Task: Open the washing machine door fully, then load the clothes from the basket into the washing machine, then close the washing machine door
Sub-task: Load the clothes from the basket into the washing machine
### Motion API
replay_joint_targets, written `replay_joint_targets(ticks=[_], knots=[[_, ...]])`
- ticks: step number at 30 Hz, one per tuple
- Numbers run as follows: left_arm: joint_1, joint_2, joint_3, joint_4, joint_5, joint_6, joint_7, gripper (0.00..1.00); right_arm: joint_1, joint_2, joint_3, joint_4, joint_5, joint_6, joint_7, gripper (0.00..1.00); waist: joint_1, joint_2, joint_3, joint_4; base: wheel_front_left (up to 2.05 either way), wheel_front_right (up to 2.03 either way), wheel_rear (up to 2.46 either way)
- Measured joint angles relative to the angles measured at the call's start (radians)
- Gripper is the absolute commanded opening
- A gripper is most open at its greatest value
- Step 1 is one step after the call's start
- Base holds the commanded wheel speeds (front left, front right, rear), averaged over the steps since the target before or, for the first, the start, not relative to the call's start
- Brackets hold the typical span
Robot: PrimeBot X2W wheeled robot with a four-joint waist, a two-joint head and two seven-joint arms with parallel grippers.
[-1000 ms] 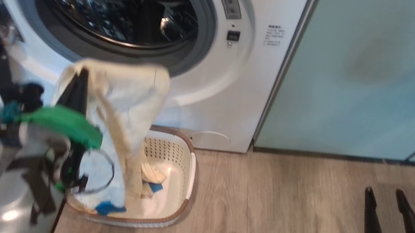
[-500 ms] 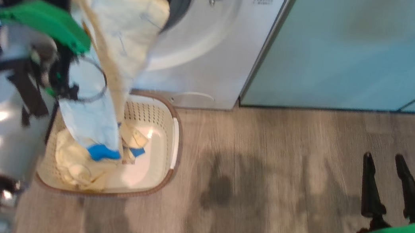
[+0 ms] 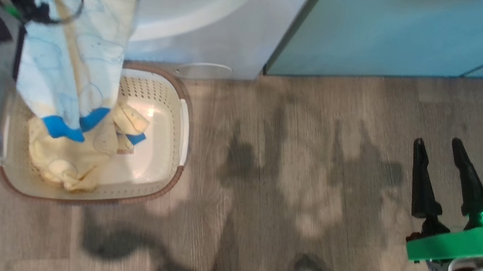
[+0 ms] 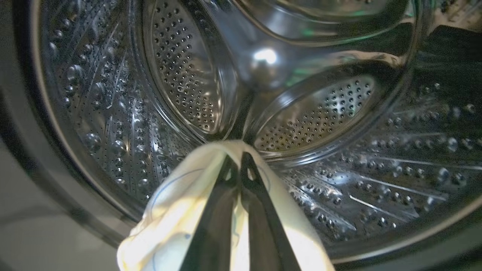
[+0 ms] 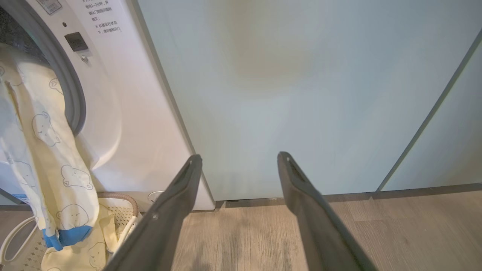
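Yellow with bear outlines, the garment [image 4: 169, 222] is pinched in our left gripper [image 4: 238, 160], whose fingers are pressed together on the cloth at the bottom middle of the left wrist frame, tips aimed into the steel drum [image 4: 180, 75]. In the head frame the garment hangs down the upper left, its blue hem [image 3: 58, 127] low over the basket [image 3: 153, 96], which sits on the floor just before the washer [image 3: 200, 23]. More clothes [image 3: 65, 163] lie in the basket. Our right gripper [image 3: 438, 142] hovers at the lower right, fingers spread wide, holding nothing.

We judge the step to be feeding this garment into the drum. Most of its length hangs outside, so we should reach deep and high before letting go, drawing the hem past the grey gasket [image 5: 71, 101]. Released early, it would likely drape over the lip and foul the door.
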Motion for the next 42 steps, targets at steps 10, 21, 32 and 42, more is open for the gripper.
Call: replay_joint_targets(ticks=[10,21,32,42], knots=[[-0.144,0.008,0.002,0.042,0.062,0.044,-0.016,0.0,-0.039,0.002,0.014,-0.004,0.0,0.0,0.0,1.0,-0.0001,0.0,0.086,-0.03,0.0,0.0,0.0],[-0.304,0.038,-0.041,0.12,0.148,0.063,-0.021,0.0,-0.074,0.007,0.031,-0.01,0.0,0.0,0.0,1.0,-0.0001,0.0,0.185,-0.061,0.0,0.0,0.0],[-0.431,0.074,-0.092,0.115,0.223,0.072,-0.021,0.0,-0.125,0.008,0.054,-0.019,0.009,0.0,0.0,1.0,-0.0001,0.0,0.265,-0.079,0.0,0.0,0.0],[-0.462,0.09,-0.073,0.021,0.242,0.07,-0.021,0.0,-0.162,0.009,0.081,-0.023,0.031,0.0,0.0,1.0,-0.0002,0.0,0.315,-0.096,0.0,0.0,0.0]])
